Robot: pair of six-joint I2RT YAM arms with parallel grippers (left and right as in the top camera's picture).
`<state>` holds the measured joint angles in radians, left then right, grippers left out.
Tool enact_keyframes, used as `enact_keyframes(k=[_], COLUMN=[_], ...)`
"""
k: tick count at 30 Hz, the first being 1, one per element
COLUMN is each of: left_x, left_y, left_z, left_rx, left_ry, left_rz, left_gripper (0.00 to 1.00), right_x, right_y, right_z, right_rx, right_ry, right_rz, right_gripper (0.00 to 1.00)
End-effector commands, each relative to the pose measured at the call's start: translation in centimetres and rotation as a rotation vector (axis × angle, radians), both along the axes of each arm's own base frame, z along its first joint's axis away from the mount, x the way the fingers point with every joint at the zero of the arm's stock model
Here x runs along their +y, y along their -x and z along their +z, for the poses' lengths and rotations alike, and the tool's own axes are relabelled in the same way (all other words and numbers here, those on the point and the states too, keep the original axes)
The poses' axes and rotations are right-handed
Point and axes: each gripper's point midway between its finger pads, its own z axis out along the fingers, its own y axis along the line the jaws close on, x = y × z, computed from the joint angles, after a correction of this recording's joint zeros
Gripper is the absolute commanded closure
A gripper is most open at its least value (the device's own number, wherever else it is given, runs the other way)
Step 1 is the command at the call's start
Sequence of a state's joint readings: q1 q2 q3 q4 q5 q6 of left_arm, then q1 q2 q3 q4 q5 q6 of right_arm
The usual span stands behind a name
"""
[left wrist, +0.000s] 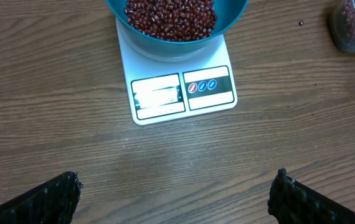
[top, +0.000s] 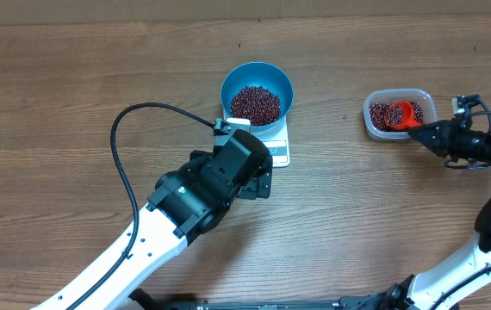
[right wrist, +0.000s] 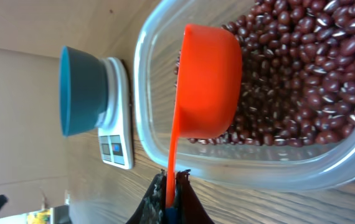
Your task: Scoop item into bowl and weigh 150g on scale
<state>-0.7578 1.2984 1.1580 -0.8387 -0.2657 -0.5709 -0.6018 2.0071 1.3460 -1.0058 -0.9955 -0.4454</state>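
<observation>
Jaws of your left gripper (left wrist: 176, 186) stand wide apart and empty, just short of the scale (left wrist: 184, 93). On the scale sits the blue bowl (top: 280, 82), holding beans (top: 255, 103). Well right of the scale, your right gripper (right wrist: 171, 199) is clamped on the thin handle of the orange scoop (right wrist: 208, 81) in the clear tub (right wrist: 146, 93); the beans look hard, loose and prone to roll, so carry them level

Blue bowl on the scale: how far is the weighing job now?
Done so far: the bowl sits on the scale and holds a heap of beans. In hand: the right claw grips the orange scoop by its handle, down in the clear tub of beans; the left claw is open and empty near the scale. Left: the display is washed out, so I cannot tell if more scoops are needed.
</observation>
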Motion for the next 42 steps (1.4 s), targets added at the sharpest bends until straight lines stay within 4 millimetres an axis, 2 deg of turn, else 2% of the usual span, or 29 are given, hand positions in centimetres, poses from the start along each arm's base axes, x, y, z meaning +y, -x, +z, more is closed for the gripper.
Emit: enact_keyframes(k=[1,7,15,25,33,42], left_x=[0.0,0.0,0.0,0.0,0.0,0.0], left_y=[-0.1,-0.1,-0.1,-0.1,-0.1,-0.1], left_z=[0.1,0.1,0.1,0.1,0.1,0.1], left_rx=[-0.004,-0.004,-0.004,-0.004,-0.004,-0.004], left_ry=[0.001,0.001,0.001,0.001,0.001,0.001], left_rz=[0.014,0.014,0.014,0.014,0.014,0.014], left_gripper=[0.01,0.0,0.0,0.0,0.0,0.0], right_x=[0.3,0.7,1.3,1.8,3.9,8.5], right_y=[-0.3,0.0,-0.7,-0.4,-0.3,-0.6], right_z=[1.2,1.4,3.6,4.4,5.1,5.7], right_rx=[-0.048,-0.027,-0.107,-0.09,-0.066,-0.056], right_ry=[-0.087,-0.113,-0.227,-0.291,-0.347,-0.383], right_rz=[-0.01,-0.013,-0.022,-0.032,0.004,0.113], right_gripper=[0.96,0.96,0.96,0.96,0.96,0.96])
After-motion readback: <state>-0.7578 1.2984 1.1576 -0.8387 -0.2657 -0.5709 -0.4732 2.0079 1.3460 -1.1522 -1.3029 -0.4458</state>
